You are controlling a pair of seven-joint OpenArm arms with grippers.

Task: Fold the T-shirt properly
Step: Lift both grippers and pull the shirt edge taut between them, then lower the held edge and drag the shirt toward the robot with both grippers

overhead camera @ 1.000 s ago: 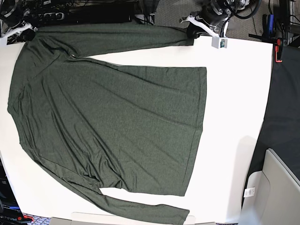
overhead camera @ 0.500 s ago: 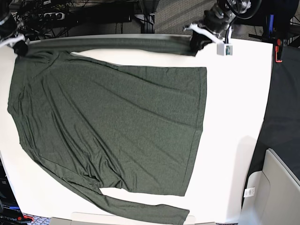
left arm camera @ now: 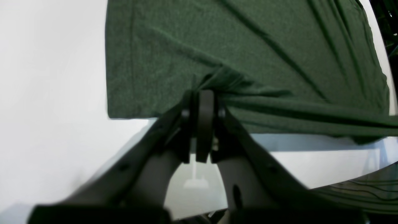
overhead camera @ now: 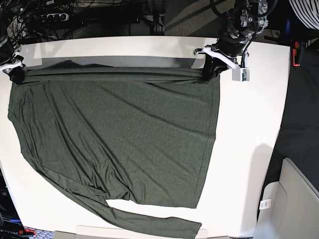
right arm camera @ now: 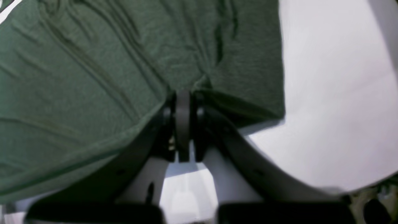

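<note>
Since the previous frames we see the upper sleeve carried off the far table edge and held taut in the air above the T-shirt's far edge as a straight band. Both arms have come inward over the white table (overhead camera: 254,124) with it.

The left gripper (overhead camera: 208,69) sits at the hem-side end of that band, at the T-shirt's upper hem corner, jaws clamped on bunched olive fabric. The wrist view confirms cloth gathered between its fingers (left arm camera: 205,102).

The right gripper (overhead camera: 15,74) sits at the shoulder end of the band, also pinching the T-shirt, fabric drawn into its tips (right arm camera: 182,105).

The T-shirt lies flat on the table; its other sleeve trails along the near edge, away from both grippers.
</note>
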